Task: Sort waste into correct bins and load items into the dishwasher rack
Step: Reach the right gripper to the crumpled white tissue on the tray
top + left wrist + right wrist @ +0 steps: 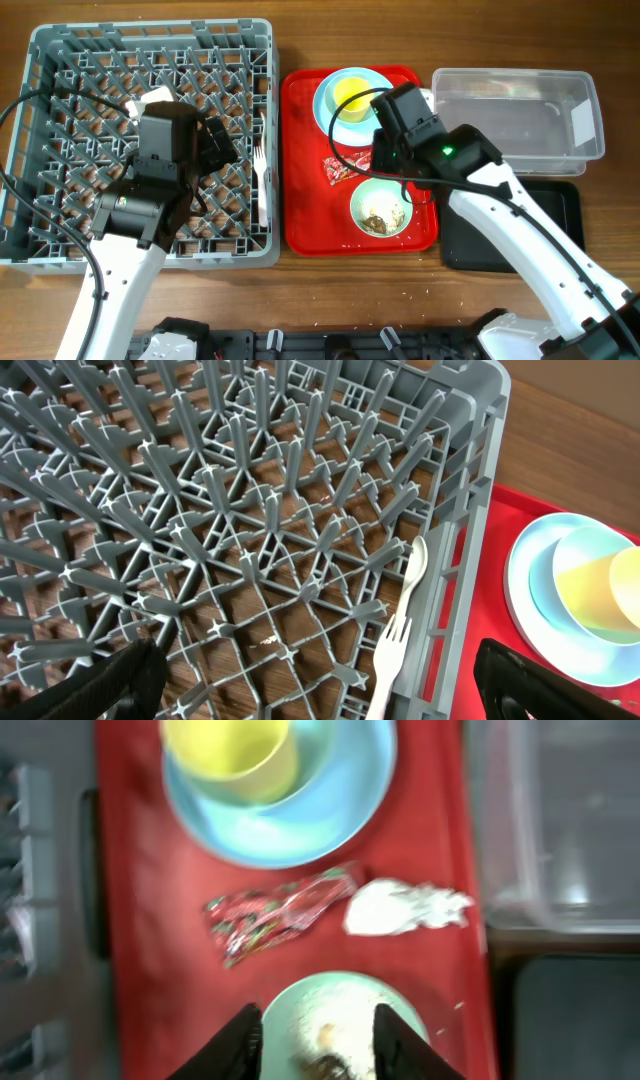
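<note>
The grey dishwasher rack (60,60) fills the left. My left gripper (222,143) hangs open over it. A white fork (392,650) and spoon (417,560) lie inside by its right wall. On the red tray (300,200) a yellow cup (352,97) stands in a pale bowl on the blue plate (325,105). In front of them lie the red wrapper (280,910) and white tissue (405,908). My right gripper (320,1040) hovers just behind a mint bowl (380,210) of food scraps, its jaws narrowed but apart, gripping nothing.
The clear tub (520,110) stands at the back right. The black tray (540,220) sits in front of it, partly under my right arm. Bare wooden table shows along the front edge.
</note>
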`<state>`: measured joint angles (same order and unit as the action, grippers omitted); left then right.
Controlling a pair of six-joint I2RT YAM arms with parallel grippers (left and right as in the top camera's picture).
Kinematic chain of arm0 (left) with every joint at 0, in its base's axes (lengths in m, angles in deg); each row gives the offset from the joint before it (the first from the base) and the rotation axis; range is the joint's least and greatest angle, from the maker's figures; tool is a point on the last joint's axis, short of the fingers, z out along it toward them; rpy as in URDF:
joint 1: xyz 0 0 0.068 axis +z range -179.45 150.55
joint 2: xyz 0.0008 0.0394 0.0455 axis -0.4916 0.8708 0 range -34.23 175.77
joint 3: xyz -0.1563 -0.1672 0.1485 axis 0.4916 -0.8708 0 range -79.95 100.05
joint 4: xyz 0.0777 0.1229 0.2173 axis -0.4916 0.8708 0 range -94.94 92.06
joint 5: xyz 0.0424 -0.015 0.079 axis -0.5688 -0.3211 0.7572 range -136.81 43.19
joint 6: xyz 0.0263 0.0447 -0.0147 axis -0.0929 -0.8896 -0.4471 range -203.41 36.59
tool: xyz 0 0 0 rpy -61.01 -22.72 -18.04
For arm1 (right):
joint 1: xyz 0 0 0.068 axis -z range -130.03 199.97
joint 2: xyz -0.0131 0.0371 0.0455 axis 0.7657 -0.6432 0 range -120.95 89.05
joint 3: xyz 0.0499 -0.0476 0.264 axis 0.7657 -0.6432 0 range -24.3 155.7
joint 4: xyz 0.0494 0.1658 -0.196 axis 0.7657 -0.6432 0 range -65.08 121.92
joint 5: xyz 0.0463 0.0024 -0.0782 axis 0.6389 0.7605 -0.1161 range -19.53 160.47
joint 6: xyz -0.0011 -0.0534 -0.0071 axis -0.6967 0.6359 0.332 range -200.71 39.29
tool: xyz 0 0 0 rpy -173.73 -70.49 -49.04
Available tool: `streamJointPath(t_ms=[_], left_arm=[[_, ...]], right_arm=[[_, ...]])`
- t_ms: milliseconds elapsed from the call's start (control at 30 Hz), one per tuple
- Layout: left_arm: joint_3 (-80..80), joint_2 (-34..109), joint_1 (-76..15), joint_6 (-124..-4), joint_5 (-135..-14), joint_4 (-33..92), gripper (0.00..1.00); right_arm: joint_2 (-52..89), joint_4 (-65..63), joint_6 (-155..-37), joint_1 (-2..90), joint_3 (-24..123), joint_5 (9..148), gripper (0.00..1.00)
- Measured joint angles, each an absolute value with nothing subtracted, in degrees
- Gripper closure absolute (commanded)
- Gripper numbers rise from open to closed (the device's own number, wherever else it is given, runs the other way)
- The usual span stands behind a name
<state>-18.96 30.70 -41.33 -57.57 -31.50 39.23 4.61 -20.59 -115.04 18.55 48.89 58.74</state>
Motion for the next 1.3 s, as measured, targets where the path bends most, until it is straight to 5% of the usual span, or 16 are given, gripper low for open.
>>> streamJointPath(t_ms=[33, 67, 100, 167, 300, 533, 733, 1133, 1233, 1300], left_arm=[[-19.0, 30.7, -41.3, -57.6, -31.5, 39.2, 0.0], [-18.9, 30.7, -41.3, -57.6, -31.5, 39.2, 0.0], [-19.0, 30.7, -41.3, -57.5, -31.5, 39.2, 0.0], [-19.0, 30.7, -41.3, -57.6, -31.5, 39.2, 0.0], [-19.0, 30.7, -41.3, -57.6, -31.5, 39.2, 0.0], [-19.0, 30.7, -41.3, -57.6, -31.5, 39.2, 0.0], [-19.0, 30.7, -41.3, -57.5, -31.5, 39.2, 0.0], [-19.0, 30.7, -41.3, -57.6, -31.5, 39.2, 0.0], [-19.0, 30.7, -41.3, -57.6, -31.5, 39.2, 0.0], [-19.0, 30.7, -41.3, -57.6, -31.5, 39.2, 0.0]], right_arm=[[4.6, -20.2, -115.4, 18.5, 48.5, 57.9, 0.49], [4.5, -20.2, -115.5, 18.5, 48.2, 57.3, 0.44], [3.9, -20.2, -115.6, 18.5, 48.0, 56.9, 0.43], [2.4, -20.2, -115.8, 18.5, 48.0, 56.7, 0.6], [-1.4, -19.7, -116.3, 18.5, 48.0, 56.2, 0.64], [-13.1, -18.9, -116.5, 18.6, 47.9, 52.6, 0.61], [-19.4, -14.0, -116.6, 19.8, 47.7, 51.8, 0.38], [-19.7, -12.6, -116.7, 20.0, 47.0, 52.2, 0.4], [-19.7, -11.6, -118.5, 20.0, 43.7, 52.4, 0.81], [-19.7, -11.5, -118.0, 20.0, 43.4, 52.6, 0.88]])
